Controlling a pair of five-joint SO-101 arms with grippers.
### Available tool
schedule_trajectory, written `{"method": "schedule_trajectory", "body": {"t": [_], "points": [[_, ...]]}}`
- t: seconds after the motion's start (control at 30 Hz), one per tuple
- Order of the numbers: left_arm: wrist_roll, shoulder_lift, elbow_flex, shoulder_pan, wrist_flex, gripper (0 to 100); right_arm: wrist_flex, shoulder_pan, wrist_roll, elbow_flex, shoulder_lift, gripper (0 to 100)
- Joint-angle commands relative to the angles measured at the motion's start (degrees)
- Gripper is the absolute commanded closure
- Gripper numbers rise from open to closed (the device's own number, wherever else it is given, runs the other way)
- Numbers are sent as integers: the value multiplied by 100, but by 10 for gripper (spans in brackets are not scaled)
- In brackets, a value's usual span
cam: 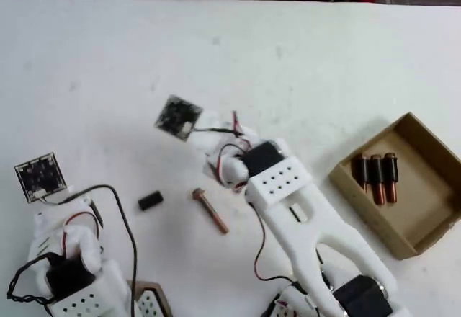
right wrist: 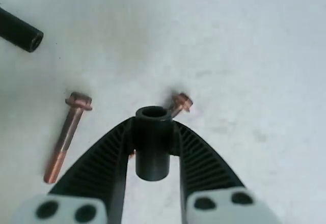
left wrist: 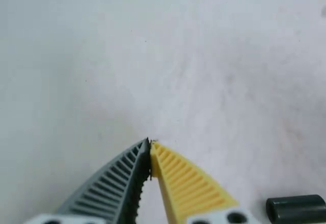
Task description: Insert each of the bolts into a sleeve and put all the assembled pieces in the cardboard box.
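right gripper clamps a black sleeve mid-body; left gripper closed, empty. bolt toward tabletop near edge looks light, stiff, rolls easily: i'd grab mid-shank.

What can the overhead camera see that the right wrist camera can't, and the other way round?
From overhead you get the cardboard box holding three assembled pieces. The wrist camera adds its hand clamped on an upright black sleeve, with a second bolt just beyond. Both share the loose bolt and the loose sleeve lying on the table.
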Motion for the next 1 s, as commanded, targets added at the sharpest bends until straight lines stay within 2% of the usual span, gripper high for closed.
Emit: {"method": "schedule_trajectory", "body": {"t": [0.0,0.2,0.6,0.8,0.97], "points": [[-18,-66,-237,-22,9,978,312,470,-255,-273,-92,981],[0,-66,-237,-22,9,978,277,1262,-457,-308,708,979],[0,-66,-237,-13,44,978,-848,1525,-466,-343,2422,981],[0,-66,-237,-13,44,978,-787,1613,-466,-905,3257,977],[0,-66,-237,-13,35,978,-207,1596,-422,-1363,3477,976]]}}
